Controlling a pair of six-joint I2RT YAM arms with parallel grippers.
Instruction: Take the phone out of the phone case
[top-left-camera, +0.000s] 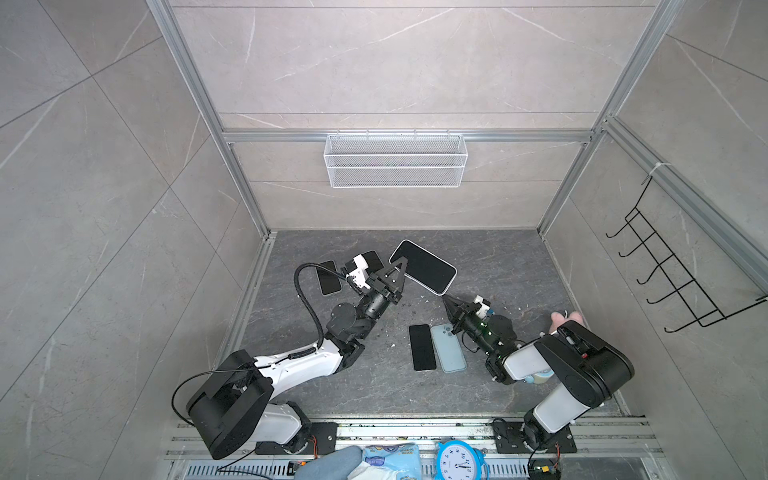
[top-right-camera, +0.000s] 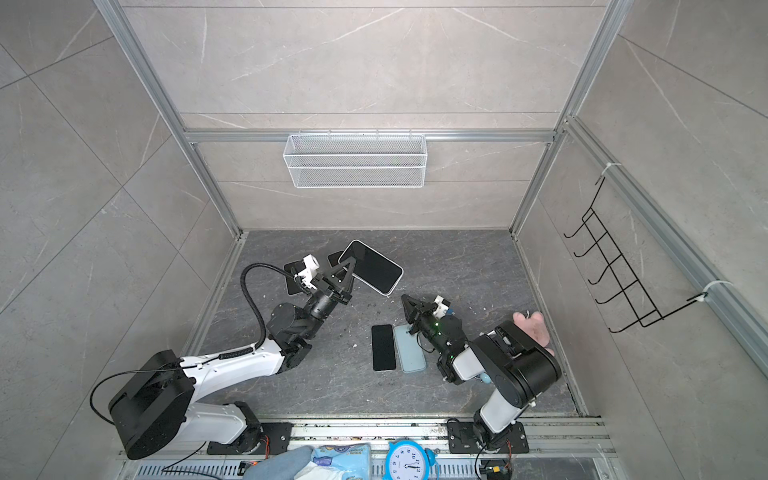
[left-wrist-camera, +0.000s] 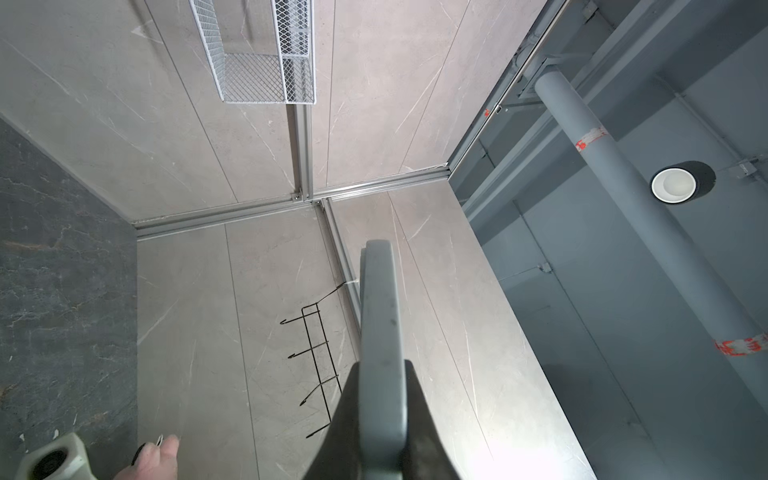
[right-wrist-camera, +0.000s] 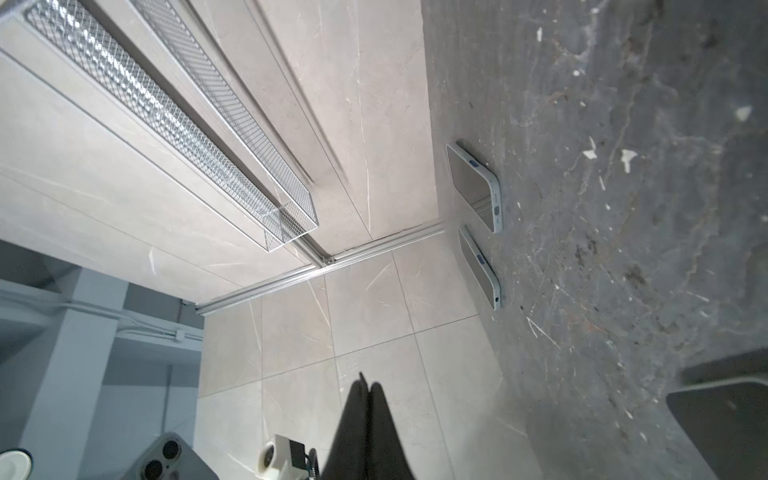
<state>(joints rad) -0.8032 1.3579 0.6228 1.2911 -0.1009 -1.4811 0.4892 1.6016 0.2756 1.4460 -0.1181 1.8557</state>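
The phone (top-left-camera: 424, 268) hangs tilted, screen up, over the far half of the table (top-left-camera: 498, 257), with the pale rim of the phone case (left-wrist-camera: 380, 332) around it, so I judge it not yet out. Nearest the robot's base, a black handset (top-left-camera: 422, 347) and a pale-blue one (top-left-camera: 449, 349) lie flat side by side, almost touching. The blue one shows camera openings, and I cannot tell whether it is a cased phone or an empty shell. Both look parked clear of the work. Just beyond them the right gripper (top-left-camera: 444, 298) points its tip at the nearest corner of the lifted phone. Whether it touches that corner cannot be made out, but its jaws are drawn together on nothing — a narrow point suited, I think, to pushing or prying at a case lip. A pink plush toy (top-left-camera: 567, 320) rests at the table's right edge, well apart from the phone. Farther on, the left gripper (top-left-camera: 401, 262) is clenched on one end of the cased phone, jaws pinching its thickness. That likely leaves the long sides and the back free for the other arm, which would also explain why it is held aloft rather than flat. Behind it, two cased phones (right-wrist-camera: 473, 187) lie on the table near the wall, and a wire basket (top-left-camera: 395, 160) hangs on the back wall.
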